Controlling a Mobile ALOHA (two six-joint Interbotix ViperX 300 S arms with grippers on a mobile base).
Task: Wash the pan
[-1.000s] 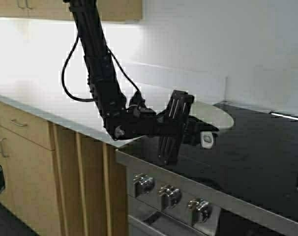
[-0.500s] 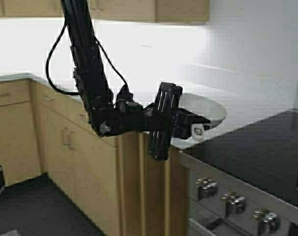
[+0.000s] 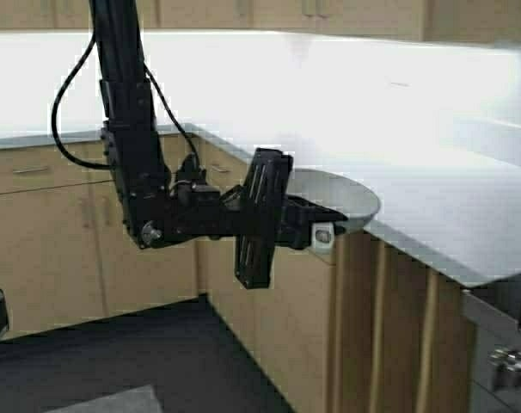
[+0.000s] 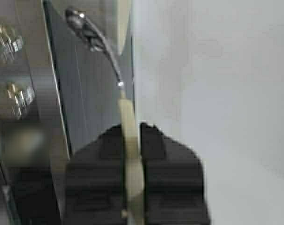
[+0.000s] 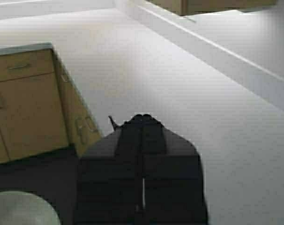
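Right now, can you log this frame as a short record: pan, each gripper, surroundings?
pan: cream pan held in the air by its handle, beside the countertop edge
left gripper: left gripper shut on the pan handle, fingers either side of it
right gripper: right gripper shut, holding nothing, above the white countertop
surroundings: wooden cabinets; stove knob at the high view's right edge

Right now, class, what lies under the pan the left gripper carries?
The pan, gripped by its handle in the left gripper, hangs over the white countertop's edge and the wooden cabinets. Its underside is hidden.
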